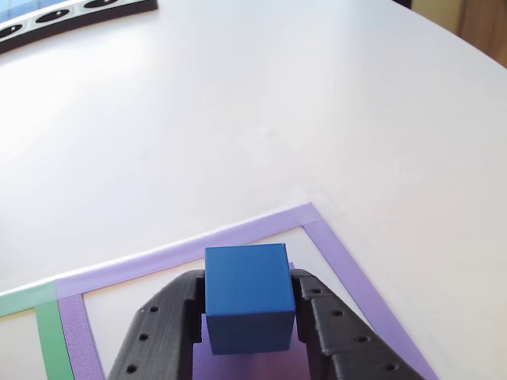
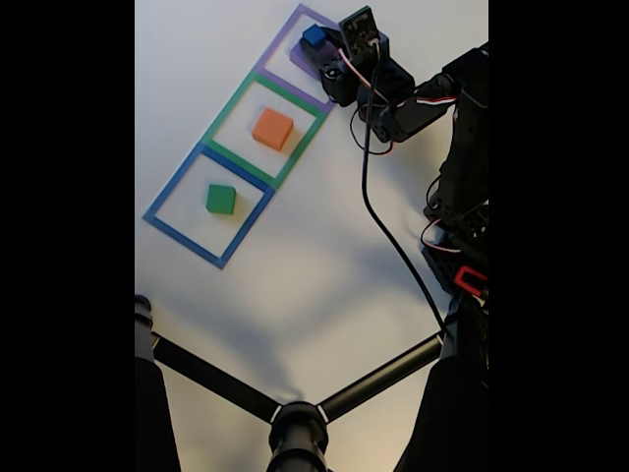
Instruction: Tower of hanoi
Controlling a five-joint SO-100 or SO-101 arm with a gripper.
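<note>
- Two black fingers of the gripper [image 1: 250,317] are clamped on the sides of a blue cube [image 1: 247,297]; in the other view the cube sits squarely between them, its top face level.
- Under the cube, that same view shows a purple surface, so the blue cube seems to be resting on or held just over a purple block [image 2: 301,55]; whether the two touch I cannot tell.
- Around the cube runs the purple square [image 1: 238,231] of tape, and the cube lies inside it, towards the corner seen at the right of the other view.
- Beside the purple square, sharing an edge with it, is the green square [image 2: 307,133], and an orange cube [image 2: 273,129] sits alone near its middle.
- Next past the green square comes the blue square [image 2: 172,187], the farthest of the three from the blue cube, holding a small green cube [image 2: 221,199].
- Beyond the squares the white table [image 1: 261,103] is bare, with the arm [image 2: 432,103] reaching in from the right of the fixed view.
- Judging by this layout, the puzzle is part way through: the cubes are spread over all three squares instead of stacked in one, and the orange and green cubes are yet to be gathered into a single pile.
</note>
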